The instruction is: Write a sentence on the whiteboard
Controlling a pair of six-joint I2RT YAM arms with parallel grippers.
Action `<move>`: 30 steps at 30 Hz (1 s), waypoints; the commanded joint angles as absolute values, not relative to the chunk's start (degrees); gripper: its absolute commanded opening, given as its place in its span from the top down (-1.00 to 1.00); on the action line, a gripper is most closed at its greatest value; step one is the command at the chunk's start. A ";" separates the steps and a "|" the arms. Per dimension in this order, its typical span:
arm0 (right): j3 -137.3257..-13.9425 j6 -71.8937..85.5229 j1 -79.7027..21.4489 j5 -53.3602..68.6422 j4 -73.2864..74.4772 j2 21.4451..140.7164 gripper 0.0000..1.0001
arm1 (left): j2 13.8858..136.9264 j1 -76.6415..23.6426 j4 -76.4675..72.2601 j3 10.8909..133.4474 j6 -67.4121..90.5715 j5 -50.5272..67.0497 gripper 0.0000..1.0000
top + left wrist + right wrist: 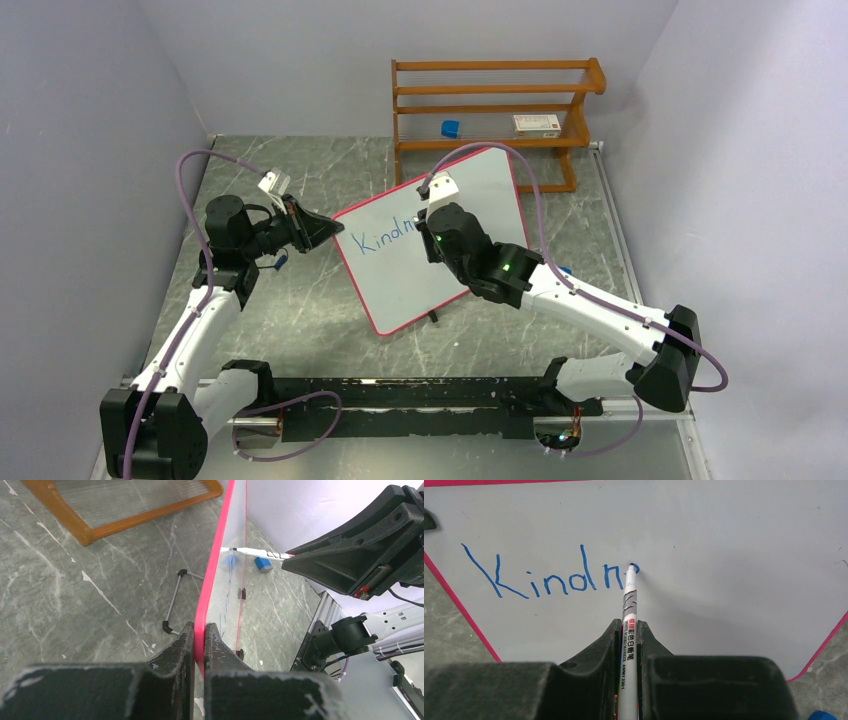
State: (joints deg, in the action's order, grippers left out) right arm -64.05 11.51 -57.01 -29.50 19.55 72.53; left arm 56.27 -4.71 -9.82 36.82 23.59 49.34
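Note:
The whiteboard point(402, 270) leans tilted at the table's middle, white with a red-pink rim point(214, 565). My left gripper point(328, 232) is shut on its left edge, the rim pinched between both fingers point(186, 645). My right gripper point(629, 630) is shut on a white marker point(628, 625) whose tip touches the board. The sentence point(549, 577) reads "Kindn" in blue, with a further stroke begun at the tip. In the top view the right arm hides the writing's end point(385, 238).
A wooden rack point(490, 110) stands behind the board, holding a blue object point(451, 128) and a small box point(536, 124). A blue cap point(263, 564) lies on the marble table point(300, 320). The board's wire stand point(172, 602) sits behind it.

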 commanded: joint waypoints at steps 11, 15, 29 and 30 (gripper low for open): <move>-64.25 11.78 -56.54 -26.68 21.53 72.53 1.00 | 57.42 -4.83 -7.09 36.74 20.75 48.25 0.90; -63.66 12.12 -56.54 -26.60 22.29 72.25 1.00 | 57.47 -4.83 -7.07 36.74 20.74 48.30 0.90; -63.02 12.32 -56.56 -28.21 24.18 72.24 1.00 | 57.39 -4.83 -7.02 36.78 20.65 48.21 0.90; -63.06 12.35 -56.60 -28.28 24.37 72.26 1.00 | 57.39 -4.83 -7.02 36.74 20.65 48.11 0.90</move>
State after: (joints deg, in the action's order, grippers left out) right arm -64.05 11.81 -56.95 -27.42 22.13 72.47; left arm 56.38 -4.71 -9.87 36.82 23.59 49.30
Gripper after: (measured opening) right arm 0.145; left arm 0.081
